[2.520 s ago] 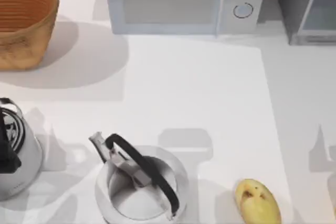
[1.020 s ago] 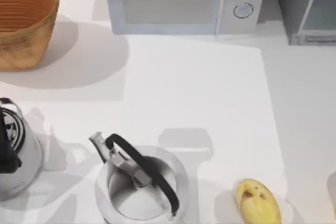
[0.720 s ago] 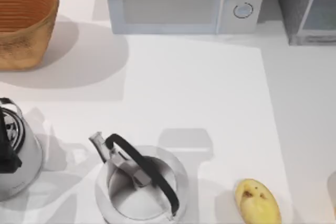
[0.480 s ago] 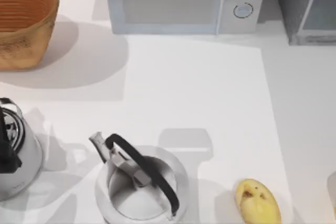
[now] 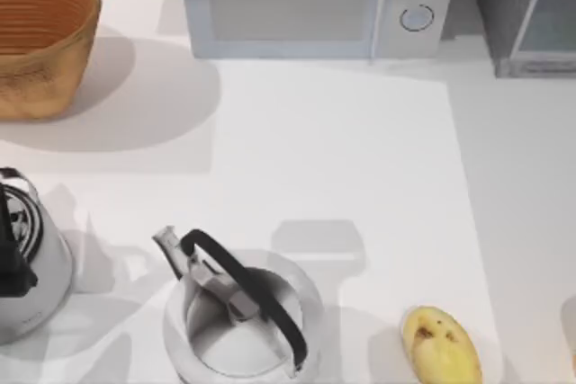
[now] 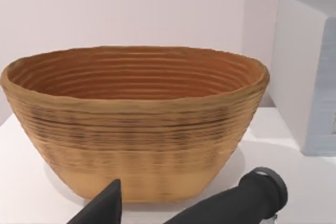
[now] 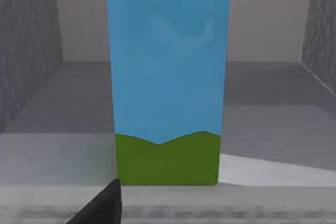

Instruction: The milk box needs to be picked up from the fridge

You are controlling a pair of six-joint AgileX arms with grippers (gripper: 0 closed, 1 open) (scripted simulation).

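While the right gripper (image 7: 113, 203) faces the milk box (image 7: 167, 77) inside the fridge (image 5: 526, 11) at one o'clock, finger spread unclear, approach underway; next, straddle the carton

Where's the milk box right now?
The milk box stands upright on the grey floor inside the fridge, seen close ahead in the right wrist view; the fridge sits at the table's back right, beside the microwave.

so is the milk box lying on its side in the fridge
No, in the right wrist view the milk box stands upright on the fridge floor, green band at the bottom.
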